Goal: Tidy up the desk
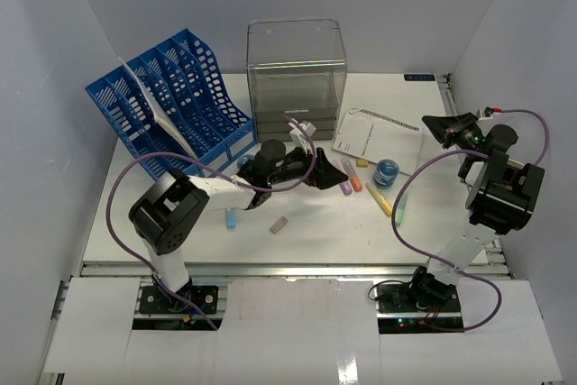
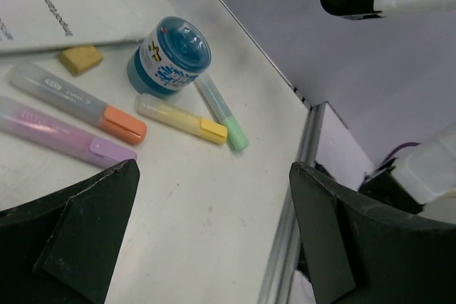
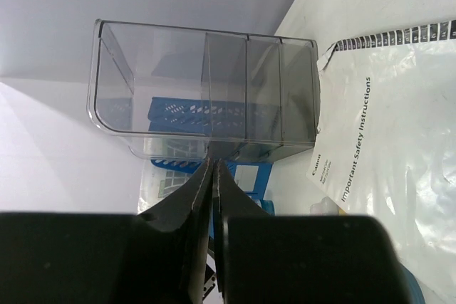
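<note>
L gripper is held well above the flat white rectangular desk, which spans beneath both arms. Jaws are spread wide, empty, prob. readied for the translucent purple-capped highlighter. R gripper is raised aside, jaws pressed together, nothing held.

The desk has a smooth, matt white top edged by a bare metal rail. The drawer box is clear, glossy plastic, and the file rack is blue slotted plastic. The booklet is paper under shiny, crinkled clear film, the highlighters are frosted translucent plastic, and the blue pot has a glossy plastic lid.
</note>
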You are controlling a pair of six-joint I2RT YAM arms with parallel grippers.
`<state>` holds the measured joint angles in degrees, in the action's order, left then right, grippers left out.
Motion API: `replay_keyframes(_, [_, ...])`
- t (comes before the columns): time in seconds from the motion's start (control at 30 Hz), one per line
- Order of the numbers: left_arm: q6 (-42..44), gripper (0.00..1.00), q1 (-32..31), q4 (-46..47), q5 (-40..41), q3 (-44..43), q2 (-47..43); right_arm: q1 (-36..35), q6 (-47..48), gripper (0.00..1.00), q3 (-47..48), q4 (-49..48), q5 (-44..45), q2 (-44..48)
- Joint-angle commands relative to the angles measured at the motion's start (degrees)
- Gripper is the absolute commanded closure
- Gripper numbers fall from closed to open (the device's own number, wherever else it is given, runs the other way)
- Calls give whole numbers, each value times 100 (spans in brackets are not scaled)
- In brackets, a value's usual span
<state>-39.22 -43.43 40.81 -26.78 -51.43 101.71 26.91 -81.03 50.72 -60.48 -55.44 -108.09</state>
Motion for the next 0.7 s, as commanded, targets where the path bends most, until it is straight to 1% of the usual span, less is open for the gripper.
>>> replay_keyframes(0.0, [1798,3,-323,308,554,-465,301,148,-161,92,54,-500,441,194])
replay_keyframes(0.1, [2750,4,-442,40,734,-630,419,144,-20,92,9,-444,342,170])
replay_keyframes(0.2, [3542,4,-482,-333,1078,-732,464,120,726,91,-6,184,104,261])
replay_keyframes(0.3, [4480,4,-482,-601,1469,-855,464,82,1883,84,117,1196,-49,484])
replay_keyframes(0.33, [4714,5,-482,-677,1586,-894,470,46,2643,78,202,1865,-134,540])
replay_keyframes(0.37, [4818,5,-470,-862,1874,-939,484,10,3215,74,375,2391,-160,581])
replay_keyframes(0.43, [4389,5,-391,-1455,2294,-1371,531,-91,4391,66,659,3395,-193,726])
replay_keyframes(0.47, [4048,5,-334,-2086,2332,-1564,556,-200,5323,61,792,4147,-145,773])
replay_keyframes(0.5, [3446,5,-234,-2370,2240,-1756,566,-316,6042,58,848,4493,-108,833])
replay_keyframes(0.53, [2833,5,-131,-2597,2092,-1874,561,-409,6532,55,900,4831,-57,893])
replay_keyframes(0.57, [2272,5,-34,-2847,1905,-1904,542,-477,6823,53,965,5263,15,948])
replay_keyframes(0.63, [1486,4,126,-2846,1534,-1725,380,-756,7760,53,962,5791,163,1044])
replay_keyframes(0.67, [1122,4,164,-2714,1229,-1576,320,-862,8029,52,919,5915,252,1136])
